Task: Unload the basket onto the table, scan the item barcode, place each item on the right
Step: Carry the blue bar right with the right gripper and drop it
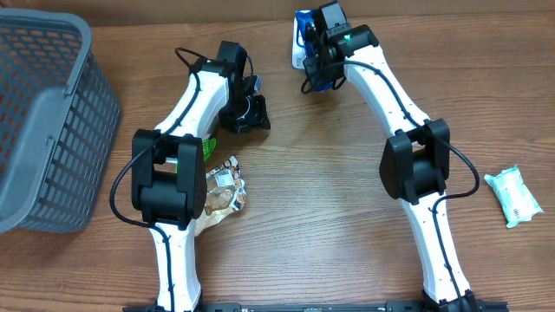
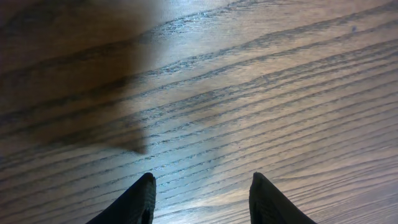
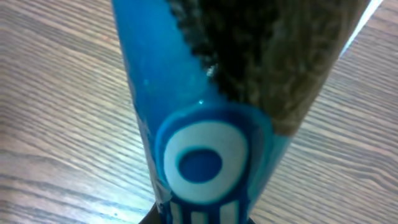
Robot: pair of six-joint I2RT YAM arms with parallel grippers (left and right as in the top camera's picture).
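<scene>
L gripper is pointed downward, fingers parted w/ nothing between. R arm is stretched fwd, R gripper clamped on a blue pouch.

Basket: grey plastic mesh, stood at the left edge of the table, partly cut off by the frame.
Snack bag: clear and crinkled with brownish pieces inside. It lay flat to the right of the basket, not touching it.
Packet: white and pale green, lay flat near the right edge, well apart from the rest.
Table: brown wood, its grain running left to right.
</scene>
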